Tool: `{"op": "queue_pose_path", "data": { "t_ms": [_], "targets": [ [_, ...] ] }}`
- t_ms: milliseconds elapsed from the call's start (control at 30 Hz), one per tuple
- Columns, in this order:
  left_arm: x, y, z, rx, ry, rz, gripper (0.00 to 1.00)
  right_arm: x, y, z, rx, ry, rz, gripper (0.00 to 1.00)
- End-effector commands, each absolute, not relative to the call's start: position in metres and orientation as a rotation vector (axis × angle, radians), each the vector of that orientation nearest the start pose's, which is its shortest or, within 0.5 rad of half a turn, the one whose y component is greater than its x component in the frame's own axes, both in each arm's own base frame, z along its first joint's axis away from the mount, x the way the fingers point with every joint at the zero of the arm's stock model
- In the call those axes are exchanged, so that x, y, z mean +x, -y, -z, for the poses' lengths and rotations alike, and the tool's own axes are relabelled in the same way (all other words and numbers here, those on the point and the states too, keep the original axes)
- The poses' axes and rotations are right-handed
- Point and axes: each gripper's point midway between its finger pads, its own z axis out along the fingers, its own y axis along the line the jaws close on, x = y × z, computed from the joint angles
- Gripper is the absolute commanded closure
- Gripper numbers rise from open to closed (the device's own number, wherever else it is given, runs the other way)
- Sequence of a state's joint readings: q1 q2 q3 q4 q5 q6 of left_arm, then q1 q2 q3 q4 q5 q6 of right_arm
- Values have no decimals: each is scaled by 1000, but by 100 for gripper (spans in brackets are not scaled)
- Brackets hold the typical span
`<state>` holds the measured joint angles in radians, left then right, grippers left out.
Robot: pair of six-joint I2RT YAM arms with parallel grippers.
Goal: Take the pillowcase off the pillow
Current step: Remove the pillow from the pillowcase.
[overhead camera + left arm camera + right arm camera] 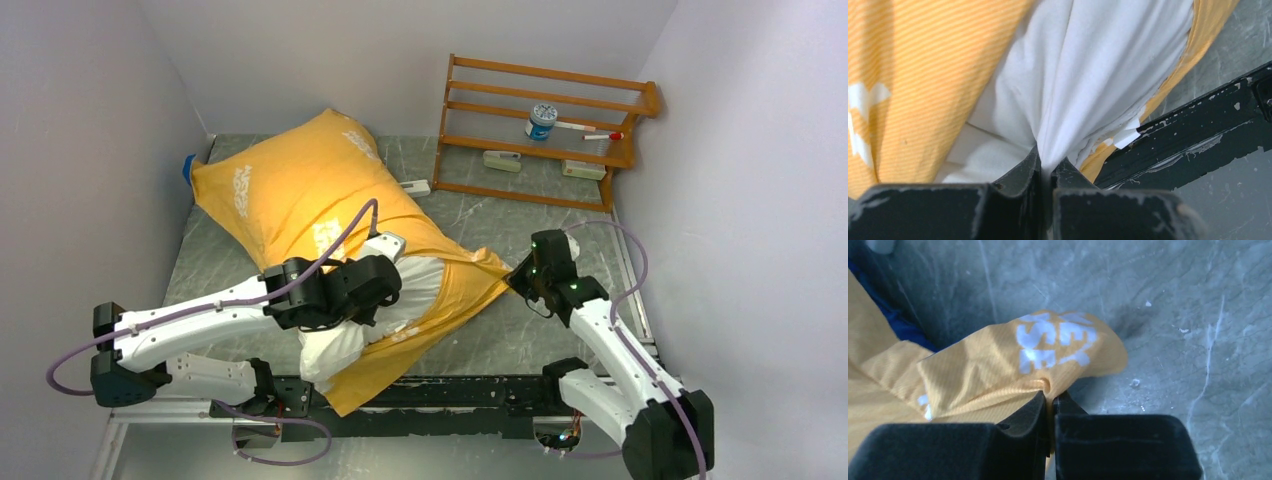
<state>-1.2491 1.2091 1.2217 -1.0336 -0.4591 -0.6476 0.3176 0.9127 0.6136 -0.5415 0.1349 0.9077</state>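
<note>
The orange-yellow pillowcase (pixel 300 195) with white lettering lies diagonally across the table, still round most of the pillow. White pillow (pixel 335 345) bulges out of its open near end. My left gripper (pixel 388 283) is shut on a pinch of the white pillow (pixel 1073 75), with the orange pillowcase (pixel 923 75) beside it. My right gripper (pixel 516 274) is shut on the pillowcase's right corner (pixel 1048 347), which is held up off the grey table. A strip of the blue face (pixel 895 322) shows under the orange fabric.
A wooden rack (pixel 545 125) stands at the back right, holding a small tub (pixel 541 120) and a pen. A white block (pixel 414 187) lies by the rack's left foot. The black rail (pixel 460 395) runs along the near edge; grey walls close in left, right and back.
</note>
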Motion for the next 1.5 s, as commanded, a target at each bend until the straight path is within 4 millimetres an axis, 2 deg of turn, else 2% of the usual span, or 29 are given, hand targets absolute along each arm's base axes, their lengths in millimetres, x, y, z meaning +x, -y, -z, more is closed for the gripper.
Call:
{"op": "queue_pose_path", "data": {
  "t_ms": [0,100,200,233,333,400,467,533,633,767,867,933,967,1000,1067,1133,1200,1267,1333,1467],
  "targets": [
    [140,201,-232,471,-2334,184,95,227,-82,-54,756,-2456,-465,93],
    [138,206,-233,467,-2323,250,95,215,-110,-46,629,-2548,-670,87],
    [136,220,-231,483,-2317,329,95,208,-117,-56,552,-2572,-720,75],
    [135,224,-229,492,-2320,339,95,209,-115,-66,525,-2559,-709,70],
    [136,234,-225,517,-2330,338,95,216,-105,-110,479,-2456,-649,43],
    [137,239,-223,533,-2331,335,95,215,-105,-137,448,-2382,-672,35],
    [138,245,-223,540,-2327,343,95,211,-117,-157,386,-2330,-777,33],
    [139,251,-223,544,-2323,360,95,205,-134,-167,323,-2310,-923,33],
    [140,255,-223,543,-2319,375,95,192,-157,-162,262,-2352,-1093,33],
    [139,257,-222,544,-2326,375,95,184,-173,-153,190,-2396,-1071,32],
    [139,257,-222,538,-2328,380,95,171,-198,-141,70,-2470,-1065,32],
    [139,258,-223,537,-2325,388,95,166,-214,-133,9,-2515,-1022,38],
    [138,258,-223,536,-2327,387,95,168,-215,-128,12,-2530,-946,43],
    [138,258,-223,533,-2330,385,95,170,-208,-121,41,-2559,-834,53],
    [138,256,-224,524,-2334,381,95,184,-176,-108,180,-2575,-545,77],
    [138,252,-225,511,-2334,373,95,195,-141,-103,292,-2531,-292,90],
    [138,246,-226,491,-2335,361,95,197,-114,-104,392,-2483,-145,100],
    [139,239,-225,470,-2338,329,95,197,-103,-102,451,-2454,-116,100],
    [142,229,-226,442,-2338,283,95,195,-103,-92,480,-2473,-156,100],
    [148,216,-237,376,-2311,237,95,177,-129,-62,553,-2590,-341,100]
  ]
}}
